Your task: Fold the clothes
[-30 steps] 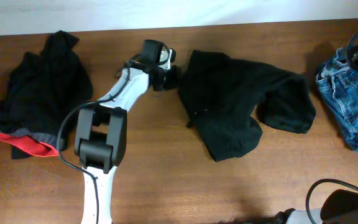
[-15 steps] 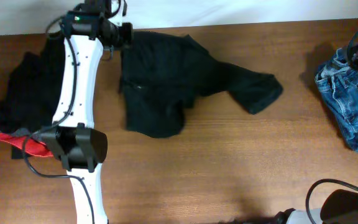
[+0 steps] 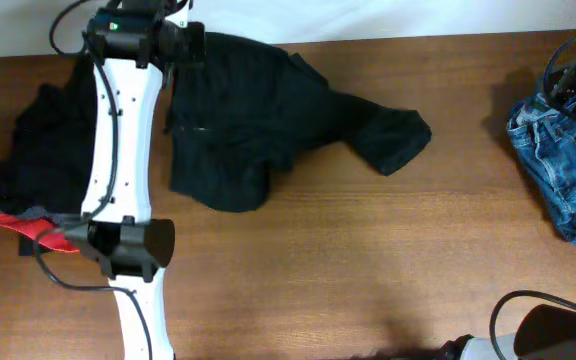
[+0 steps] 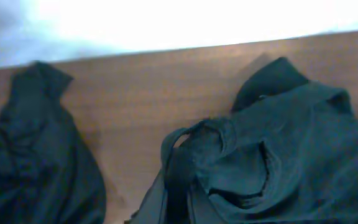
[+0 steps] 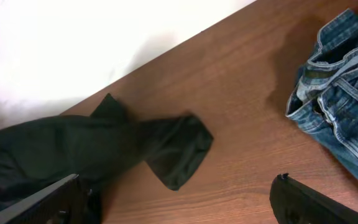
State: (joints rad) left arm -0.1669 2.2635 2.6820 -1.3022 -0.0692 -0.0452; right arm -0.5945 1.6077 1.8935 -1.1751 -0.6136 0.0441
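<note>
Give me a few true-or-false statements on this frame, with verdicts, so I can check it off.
The jeans lie at the right end of the table. True.
The right gripper holds the jeans. False: it is open and empty.
The trousers are neatly folded. False: they hang from the left gripper, one leg trailing right.
The left gripper is at the trousers' far left corner. True.

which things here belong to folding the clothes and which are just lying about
For the job:
black trousers
black garment with red-and-grey edge
blue jeans

Just there:
wooden table
black cable, near right
</note>
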